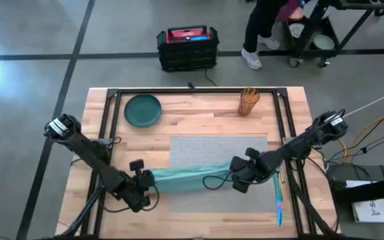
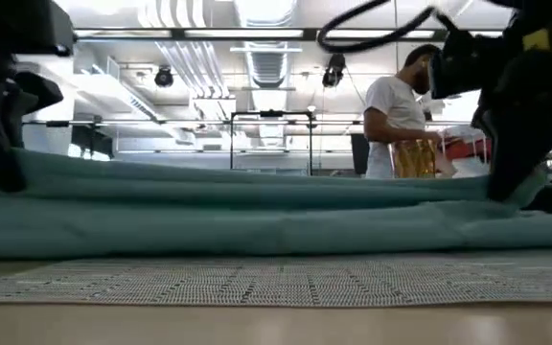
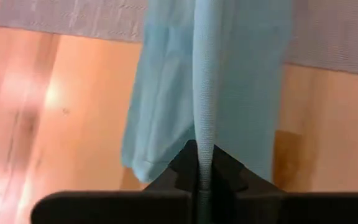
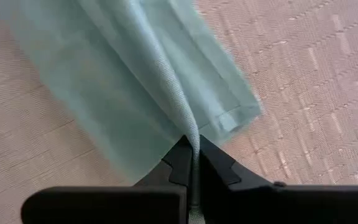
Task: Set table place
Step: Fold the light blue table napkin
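On the light wooden table (image 1: pixel 199 107), over the middle and left edge of the grey woven placemat (image 1: pixel 219 150): a teal napkin (image 1: pixel 189 179) stretched in a long band between two arms. At its left end, the left gripper (image 1: pixel 143 179), fingers (image 3: pixel 180 167) pinched together on a raised fold of the cloth, just off the placemat above bare wood. At its right end, the right gripper (image 1: pixel 240 175), likewise clamped on a ridge of fabric, fingers (image 4: pixel 179 160) closed, above the placemat.

Best handled, by the look of it, with both ends kept level and the cloth taut, then lowered together so the fold lands flat, and released only once the fabric rests on the surface. Uneven pull likely to skew or bunch the band.

Farther back: dark green plate (image 1: pixel 143 110) near the left rear corner, wooden cup (image 1: pixel 249 102) to the right, well apart from the napkin. By the right edge, a slim blue and green item (image 1: pixel 279 200), too thin to identify. Napkin's underside and fold count unreadable from above; low view blocked by draped cloth, with a person (image 2: pixel 396 115) partly visible beyond.
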Tool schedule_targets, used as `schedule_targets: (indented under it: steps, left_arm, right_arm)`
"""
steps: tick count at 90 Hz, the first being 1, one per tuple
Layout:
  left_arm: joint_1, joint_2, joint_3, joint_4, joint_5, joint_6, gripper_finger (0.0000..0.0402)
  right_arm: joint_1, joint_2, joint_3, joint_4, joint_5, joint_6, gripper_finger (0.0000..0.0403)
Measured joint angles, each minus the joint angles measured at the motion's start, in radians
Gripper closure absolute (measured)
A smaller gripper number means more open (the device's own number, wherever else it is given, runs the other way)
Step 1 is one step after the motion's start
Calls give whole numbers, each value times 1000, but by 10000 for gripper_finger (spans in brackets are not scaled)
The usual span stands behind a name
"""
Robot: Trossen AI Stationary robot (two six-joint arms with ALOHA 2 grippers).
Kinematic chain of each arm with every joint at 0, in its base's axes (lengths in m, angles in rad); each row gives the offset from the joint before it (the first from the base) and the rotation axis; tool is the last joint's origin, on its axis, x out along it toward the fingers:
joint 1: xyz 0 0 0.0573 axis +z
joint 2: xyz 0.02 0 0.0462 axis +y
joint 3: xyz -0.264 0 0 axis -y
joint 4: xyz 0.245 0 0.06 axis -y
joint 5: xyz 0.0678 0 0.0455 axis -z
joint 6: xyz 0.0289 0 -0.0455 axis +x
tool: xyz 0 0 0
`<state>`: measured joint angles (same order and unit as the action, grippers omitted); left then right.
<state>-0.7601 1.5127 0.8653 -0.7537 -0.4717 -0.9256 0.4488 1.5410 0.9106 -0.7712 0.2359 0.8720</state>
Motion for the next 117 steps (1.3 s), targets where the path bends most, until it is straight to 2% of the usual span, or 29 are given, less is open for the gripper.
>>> schedule_targets:
  steps: [35,88,100,117]
  left_arm:
    - [19,0,-63,40,-45,-26,402]
    - [21,1,-90,72,-43,-29,401]
    - [23,1,-90,71,-42,-41,394]
    - [42,1,-90,62,-41,-75,356]
  right_arm:
    - [-31,41,-30,13,20,17,403]
    - [-43,58,-31,38,79,-17,401]
    - [-44,59,-31,42,79,-16,377]
    - [-48,64,-31,42,108,-3,306]
